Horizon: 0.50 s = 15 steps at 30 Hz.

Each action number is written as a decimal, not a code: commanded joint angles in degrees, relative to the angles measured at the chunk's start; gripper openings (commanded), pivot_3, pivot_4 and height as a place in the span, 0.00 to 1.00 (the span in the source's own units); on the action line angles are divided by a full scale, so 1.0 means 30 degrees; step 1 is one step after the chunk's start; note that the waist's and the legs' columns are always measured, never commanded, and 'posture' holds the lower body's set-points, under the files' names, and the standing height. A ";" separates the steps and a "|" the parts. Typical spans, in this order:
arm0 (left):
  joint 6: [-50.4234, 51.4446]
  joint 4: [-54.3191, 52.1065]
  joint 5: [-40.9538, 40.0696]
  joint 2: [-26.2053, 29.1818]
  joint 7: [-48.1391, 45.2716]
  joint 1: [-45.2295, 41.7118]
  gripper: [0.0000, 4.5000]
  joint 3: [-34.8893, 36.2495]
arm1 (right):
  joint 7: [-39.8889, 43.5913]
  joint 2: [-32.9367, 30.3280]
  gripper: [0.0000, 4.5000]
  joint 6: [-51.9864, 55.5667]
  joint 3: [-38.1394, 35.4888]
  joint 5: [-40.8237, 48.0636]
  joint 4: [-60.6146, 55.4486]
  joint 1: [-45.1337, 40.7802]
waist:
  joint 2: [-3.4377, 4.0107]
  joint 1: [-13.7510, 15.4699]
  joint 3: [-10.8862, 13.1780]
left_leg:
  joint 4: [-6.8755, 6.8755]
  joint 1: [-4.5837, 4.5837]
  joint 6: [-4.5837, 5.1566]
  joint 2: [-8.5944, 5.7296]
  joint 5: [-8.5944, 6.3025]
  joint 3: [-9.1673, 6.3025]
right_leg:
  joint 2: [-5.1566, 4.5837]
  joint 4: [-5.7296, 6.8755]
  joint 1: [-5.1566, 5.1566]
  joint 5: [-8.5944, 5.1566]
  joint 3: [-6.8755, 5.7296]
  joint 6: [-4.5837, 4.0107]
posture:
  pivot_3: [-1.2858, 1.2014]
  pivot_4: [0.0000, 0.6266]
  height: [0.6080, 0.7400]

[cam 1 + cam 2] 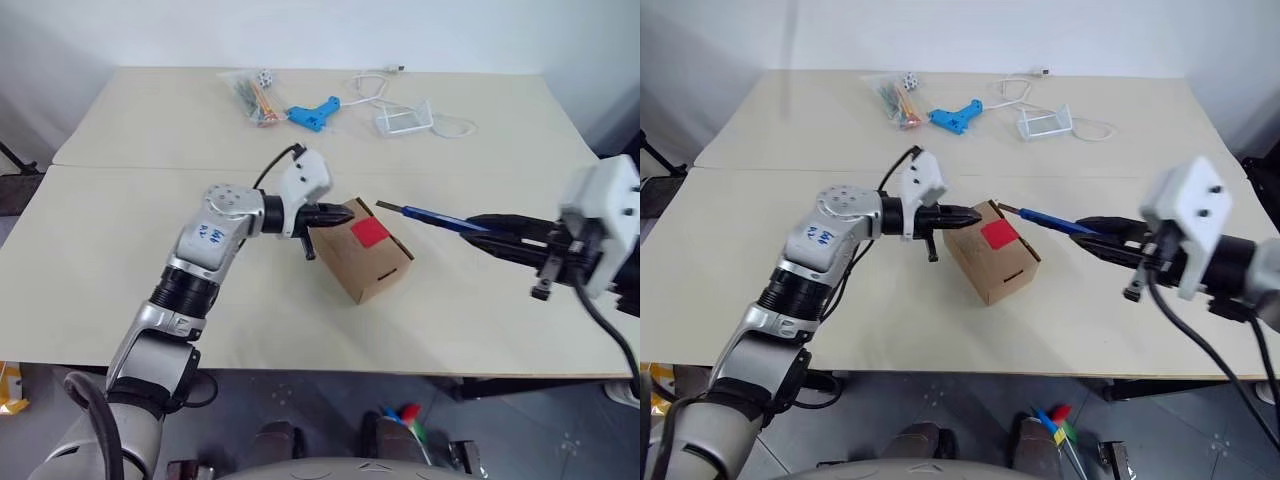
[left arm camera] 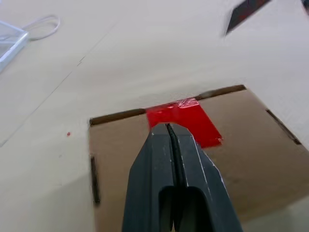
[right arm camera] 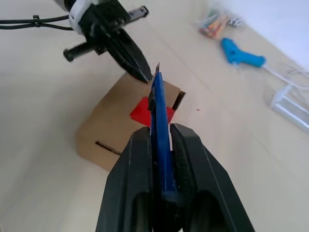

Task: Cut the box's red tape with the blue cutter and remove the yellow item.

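Where the head views look down over the pale table [image 1: 120,260], the only writing is a small blue marking on the left arm's silver forearm, too small to read. The box [image 1: 362,262] sits at centre frame, the red tape [image 1: 369,232] on its top face. The left gripper [image 1: 336,214], fingers pressed together and empty, points at the box's upper left corner; whether it touches the cardboard cannot be told. At right, the right gripper [image 1: 487,227] clamps the blue cutter [image 1: 432,216], whose tip reaches toward the box's upper right edge, just short of it. Along the upper part of the frame lie a bag of coloured sticks [image 1: 256,97], a light-blue gun-shaped tool [image 1: 314,112], a clear stand [image 1: 404,120] and a white cable [image 1: 372,86].

In the left wrist view, the closed fingers [image 2: 159,164] sit over the box top at lower centre, their tips at the lower edge of the tape.

In the right wrist view, the two fingers [image 3: 140,183] grip the cutter at bottom centre; its blade ends mid-frame, close to the other gripper's tip, above the tape.
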 commanded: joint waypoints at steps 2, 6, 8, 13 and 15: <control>0.0751 -0.0595 0.0585 -0.0034 -0.0046 0.0136 0.00 -0.0276 | -0.1992 0.0221 0.06 0.2160 0.1271 0.0475 0.0047 -0.2145 | -0.0002 -0.0018 0.0001 | 0.0003 -0.0045 -0.0001 0.0001 0.0001 -0.0001 | 0.0001 0.0022 -0.0055 0.0000 -0.0005 0.0000 | 0.52 0.24 1.00; 0.1506 -0.1059 0.0983 -0.0126 0.0274 0.0514 0.00 -0.0588 | -0.3504 0.0244 0.06 0.4025 0.2053 0.0085 -0.0166 -0.3193 | -0.0004 0.0126 0.0002 | 0.0029 -0.0051 0.0000 0.0013 0.0001 -0.0009 | -0.0010 0.0042 -0.0045 0.0002 -0.0021 0.0003 | 0.52 0.24 1.00; 0.1797 -0.1300 0.1096 -0.0137 0.0367 0.0675 0.00 -0.0684 | -0.4163 0.0322 0.06 0.4901 0.2304 -0.0051 -0.0192 -0.3605 | -0.0003 0.0162 0.0001 | 0.0046 -0.0055 0.0001 0.0015 0.0000 -0.0016 | -0.0014 0.0039 -0.0043 0.0002 -0.0015 0.0004 | 0.52 0.24 1.00; 0.2660 -0.1827 0.0963 -0.0301 0.0579 0.0741 0.00 -0.0529 | -0.5327 0.1660 0.06 0.6656 0.3494 0.0546 -0.0067 -0.5741 | 0.0000 0.0097 0.0000 | 0.0116 -0.0055 0.0001 0.0026 0.0001 -0.0012 | -0.0012 0.0063 -0.0034 0.0002 0.0006 0.0003 | 0.52 0.24 1.00; 0.2803 -0.1922 0.1022 -0.0313 0.0536 0.0757 0.00 -0.0572 | -0.5662 0.2168 0.06 0.7425 0.3873 0.0601 -0.0052 -0.6466 | -0.0001 0.0111 0.0000 | 0.0175 -0.0058 0.0001 0.0033 0.0000 -0.0016 | -0.0010 0.0091 -0.0028 0.0002 0.0011 0.0002 | 0.52 0.24 1.00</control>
